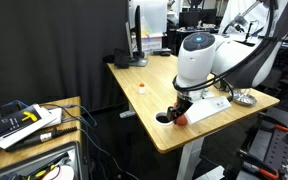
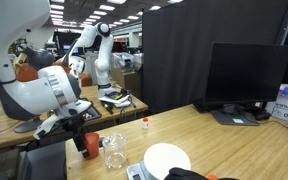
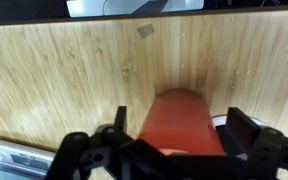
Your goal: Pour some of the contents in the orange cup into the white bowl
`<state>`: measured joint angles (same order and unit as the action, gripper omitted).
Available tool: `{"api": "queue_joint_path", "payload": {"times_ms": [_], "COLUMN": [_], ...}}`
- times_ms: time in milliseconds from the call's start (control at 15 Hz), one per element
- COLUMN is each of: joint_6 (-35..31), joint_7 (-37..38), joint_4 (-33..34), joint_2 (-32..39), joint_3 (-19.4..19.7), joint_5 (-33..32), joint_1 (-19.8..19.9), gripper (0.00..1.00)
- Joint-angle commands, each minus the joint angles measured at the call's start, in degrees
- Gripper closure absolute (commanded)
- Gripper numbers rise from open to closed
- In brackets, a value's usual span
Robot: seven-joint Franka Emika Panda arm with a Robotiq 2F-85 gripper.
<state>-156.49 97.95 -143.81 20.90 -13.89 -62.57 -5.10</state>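
The orange cup [image 3: 179,118] fills the middle of the wrist view, between my gripper's [image 3: 182,128] two fingers. A small gap shows on each side, so the gripper is open around it. In both exterior views the cup [image 1: 181,119] [image 2: 91,147] stands on the wooden table, just below the gripper [image 1: 174,112] [image 2: 84,136]. The white bowl [image 2: 167,158] sits on a grey flat device on the table, beyond a clear glass container [image 2: 114,152] from the cup. What the cup holds is hidden.
A tiny orange-and-white object [image 1: 142,86] [image 2: 144,124] lies mid-table. A shiny metal dish [image 1: 244,98] sits near one table corner. A black monitor [image 2: 246,80] stands at the table's far end. A grey flat device [image 3: 24,160] lies beside the gripper.
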Motion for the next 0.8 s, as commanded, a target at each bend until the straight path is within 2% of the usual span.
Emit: {"api": "queue_joint_path", "payload": {"times_ms": [0,133,333,533,733], "joint_6": [0.54,0.28,0.03,-0.31,-0.75], "joint_7": [1.52,1.56,1.87,2.07,2.04], "joint_4": [0.8,0.79,0.55,0.29,0.08], "joint_2": [0.62,0.6,0.15,-0.02,0.53], "joint_3": [0.78,0.91,1.23,1.23,1.25], "joint_5": [-1.23,-1.19,-1.36,-1.57,-1.77], "joint_1": [-0.49,-0.4,-0.32,-0.38,-0.36], "gripper": [0.0,0.07,0.38,0.44,0.66]}}
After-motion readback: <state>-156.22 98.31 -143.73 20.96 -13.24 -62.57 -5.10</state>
